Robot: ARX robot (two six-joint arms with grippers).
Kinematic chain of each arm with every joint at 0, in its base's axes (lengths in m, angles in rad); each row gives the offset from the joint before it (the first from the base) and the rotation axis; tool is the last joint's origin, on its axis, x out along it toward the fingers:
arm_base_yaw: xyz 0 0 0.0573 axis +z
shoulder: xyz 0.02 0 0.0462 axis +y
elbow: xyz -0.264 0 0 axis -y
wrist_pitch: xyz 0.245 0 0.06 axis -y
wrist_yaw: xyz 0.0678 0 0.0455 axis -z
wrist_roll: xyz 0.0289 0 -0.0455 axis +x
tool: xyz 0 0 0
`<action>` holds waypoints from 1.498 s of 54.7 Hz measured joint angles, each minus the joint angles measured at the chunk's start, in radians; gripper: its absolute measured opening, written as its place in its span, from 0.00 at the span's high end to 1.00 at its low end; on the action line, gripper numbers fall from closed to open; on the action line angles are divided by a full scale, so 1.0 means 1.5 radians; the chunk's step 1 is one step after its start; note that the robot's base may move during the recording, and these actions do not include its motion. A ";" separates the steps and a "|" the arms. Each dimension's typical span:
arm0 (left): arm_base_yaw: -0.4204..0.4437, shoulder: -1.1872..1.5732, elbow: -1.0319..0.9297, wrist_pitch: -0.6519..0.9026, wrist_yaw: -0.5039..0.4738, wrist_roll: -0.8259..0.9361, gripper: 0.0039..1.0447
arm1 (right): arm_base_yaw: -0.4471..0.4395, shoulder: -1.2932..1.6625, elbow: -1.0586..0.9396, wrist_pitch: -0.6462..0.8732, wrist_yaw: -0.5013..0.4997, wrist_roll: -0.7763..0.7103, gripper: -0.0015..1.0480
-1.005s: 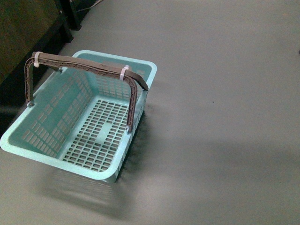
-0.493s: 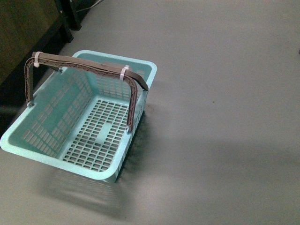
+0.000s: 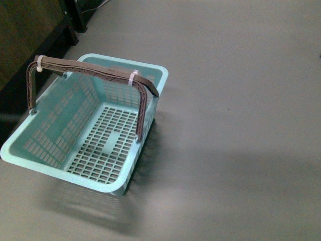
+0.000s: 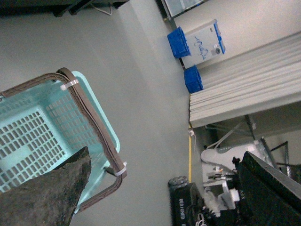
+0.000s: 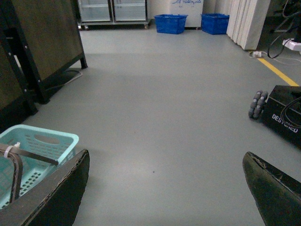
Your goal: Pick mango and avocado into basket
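Grey floor [image 3: 241, 125] under all. Basket [image 3: 60, 173] at my left front, long axis running away from me, leaning slightly right; brown handles [image 3: 90, 69] raised together across its width. Dark cabinet [image 3: 25, 30] near its left side. My left gripper [image 4: 162, 157], my right gripper [image 5: 165, 155]: fingers wide apart, holding nothing.

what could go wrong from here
1. Neither mango nor avocado shows in any view, and both the left gripper and right gripper are open and empty, so a search may be needed.
2. The upright handles span the basket mouth and might snag an arm during a drop.
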 joint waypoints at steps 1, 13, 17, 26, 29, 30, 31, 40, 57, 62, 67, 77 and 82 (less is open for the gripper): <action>-0.002 0.022 0.005 0.015 -0.005 -0.008 0.08 | 0.000 0.000 0.000 0.000 0.000 0.000 0.08; -0.057 0.427 0.135 0.200 -0.110 -0.096 0.08 | 0.000 0.000 0.000 0.000 0.000 0.000 0.08; -0.077 0.538 0.181 0.205 -0.140 -0.121 0.08 | 0.000 0.000 0.000 0.000 0.000 0.000 0.08; -0.111 0.701 0.271 0.204 -0.173 -0.170 0.08 | 0.000 0.000 0.000 0.000 0.000 0.000 0.08; -0.123 0.740 0.305 0.203 -0.176 -0.181 0.08 | 0.000 0.000 0.000 0.000 0.000 0.000 0.08; -0.128 0.754 0.319 0.201 -0.177 -0.183 0.08 | 0.000 0.000 0.000 0.000 0.000 0.000 0.08; -0.132 0.767 0.332 0.199 -0.178 -0.188 0.08 | 0.000 0.000 0.000 0.000 0.000 0.000 0.08; -0.155 0.847 0.431 0.177 -0.181 -0.202 0.08 | 0.000 0.000 0.000 0.000 0.000 0.000 0.08; -0.201 0.965 0.587 0.132 -0.184 -0.222 0.08 | 0.000 0.000 0.000 0.000 0.000 0.000 0.08; -0.215 0.977 0.609 0.131 -0.182 -0.232 0.08 | 0.000 0.000 0.000 0.000 0.000 0.000 0.08; -0.227 0.980 0.623 0.131 -0.182 -0.243 0.18 | 0.000 0.000 0.000 0.000 0.000 0.000 0.08; -0.239 0.987 0.629 0.121 -0.187 -0.267 0.47 | 0.000 0.000 0.000 0.000 0.000 0.000 0.08; -0.239 0.991 0.628 0.121 -0.189 -0.274 0.60 | 0.000 0.000 0.000 0.000 0.000 0.000 0.08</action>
